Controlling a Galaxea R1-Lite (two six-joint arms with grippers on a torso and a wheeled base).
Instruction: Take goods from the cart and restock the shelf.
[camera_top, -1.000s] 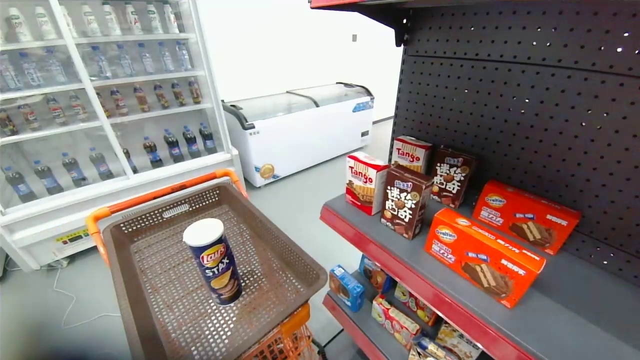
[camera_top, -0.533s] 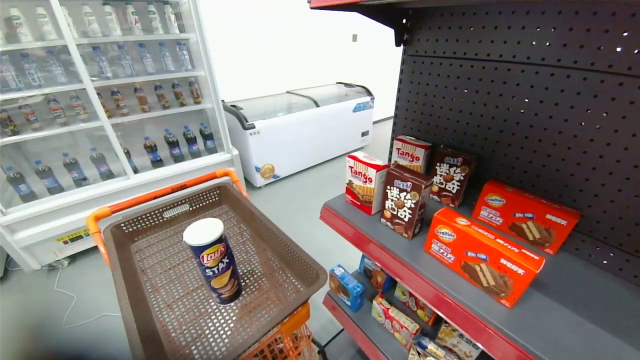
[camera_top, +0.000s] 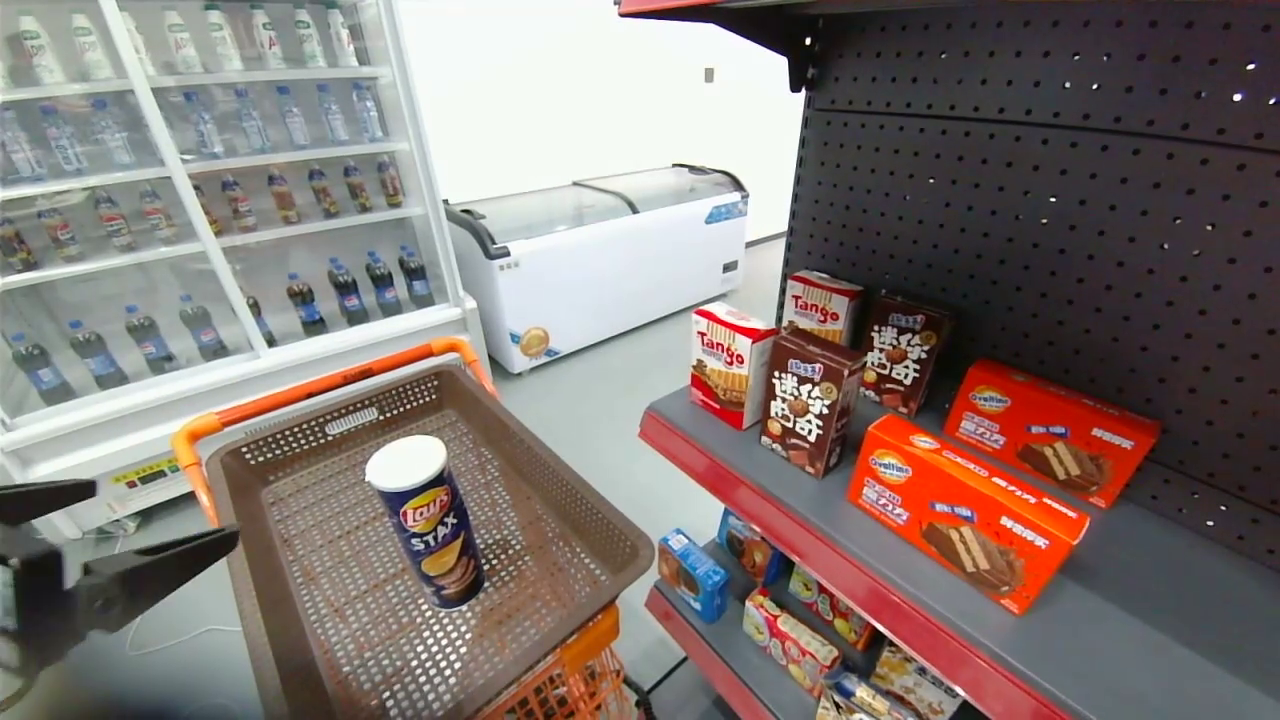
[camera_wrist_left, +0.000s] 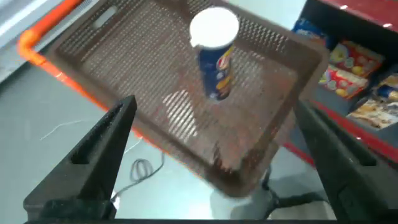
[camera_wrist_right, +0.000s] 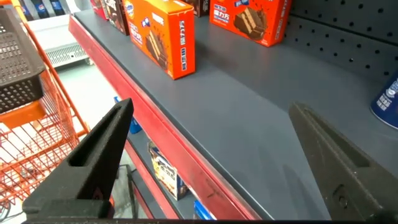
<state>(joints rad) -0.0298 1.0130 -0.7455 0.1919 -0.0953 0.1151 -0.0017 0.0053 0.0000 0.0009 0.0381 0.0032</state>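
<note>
In the head view, a chip can (camera_top: 425, 520) with a white lid stands upright near the middle of the brown perforated cart basket (camera_top: 570, 500), which carries an orange handle (camera_top: 300, 395). The left pincer (camera_top: 165, 511) sits just outside the basket's left rim, its two dark fingers spread wide and holding nothing. To the right, the grey shelf (camera_top: 740, 470) with a red front edge carries wafer boxes (camera_top: 730, 365), brown chocolate boxes (camera_top: 808, 402) and two flat orange boxes (camera_top: 965, 510). A glass-door drinks cooler (camera_top: 200, 200) and a white chest freezer (camera_top: 600, 250) stand behind.

In the left wrist view, the left pincer (camera_wrist_left: 214, 112) hangs above the basket's (camera_wrist_left: 124, 68) near rim, fingers wide apart, with the can (camera_wrist_left: 216, 62) upright beyond them.

In the right wrist view, the right pincer (camera_wrist_right: 211, 109) is spread open and empty over a bare stretch of the shelf (camera_wrist_right: 249, 137). An orange box (camera_wrist_right: 165, 37) stands farther along the board.
</note>
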